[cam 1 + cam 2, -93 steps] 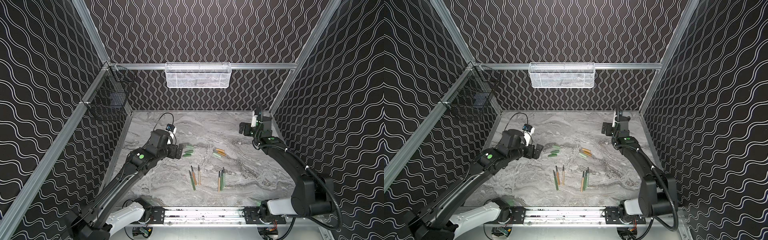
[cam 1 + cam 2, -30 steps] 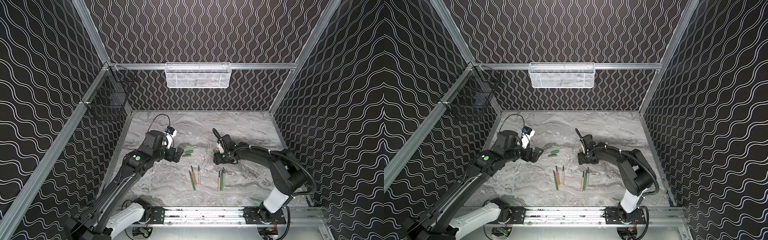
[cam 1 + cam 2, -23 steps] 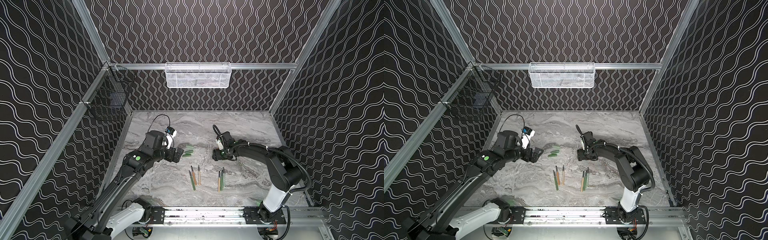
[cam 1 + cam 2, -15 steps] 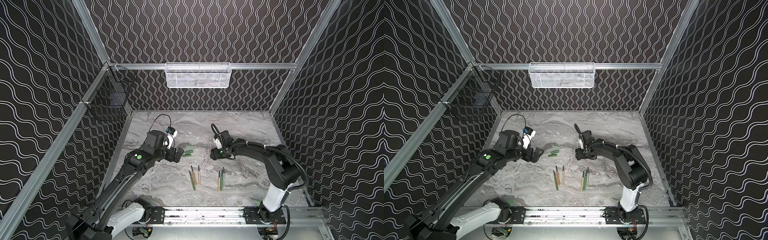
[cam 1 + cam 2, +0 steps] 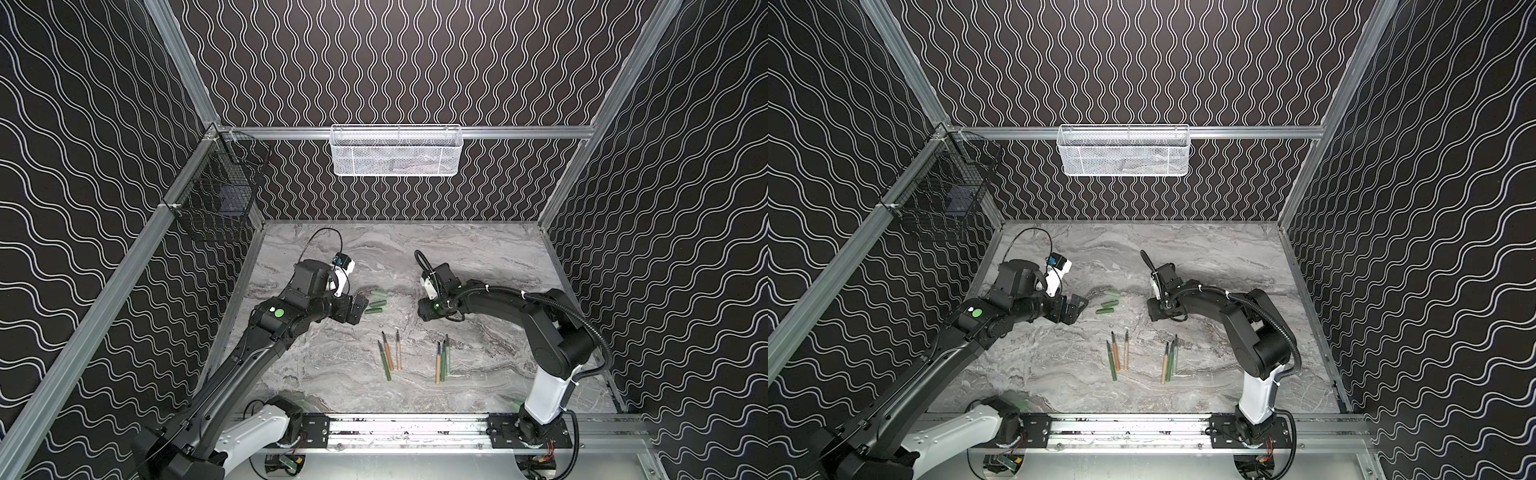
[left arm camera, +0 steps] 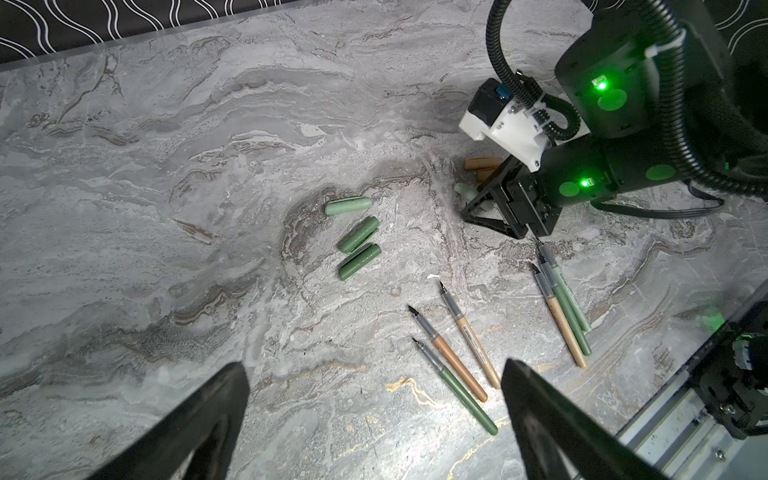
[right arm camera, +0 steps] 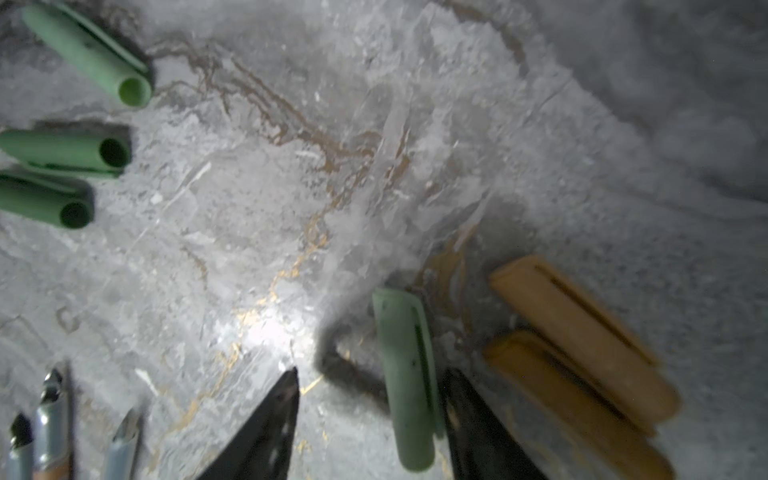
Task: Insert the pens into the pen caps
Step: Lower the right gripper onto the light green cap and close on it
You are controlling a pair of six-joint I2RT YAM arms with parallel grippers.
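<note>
Grey marble-patterned tabletop (image 5: 478, 257) is read as a clock face in both top views, with twelve at the back wall. At about nine o'clock the left gripper (image 5: 360, 309) is held low, its jaws spread wide with nothing between them, as is shown in the left wrist view. At its three o'clock, near but untouched, three short stubby green plastic pen caps (image 5: 376, 301) are laid side by side. Towards six o'clock, dark tips turned to twelve, a left trio of thin green, orange and tan pens (image 5: 390, 353) and a right trio of thin tan and green pens (image 5: 442, 359) are laid. At three o'clock of the green caps the right gripper (image 5: 426, 316) is set at the table, its jaws partly apart around a pale green stubby cap (image 7: 409, 374); one finger is laid against it and a gap is left at the other. Two orange-tan caps (image 7: 582, 353) are seen just beside it.
</note>
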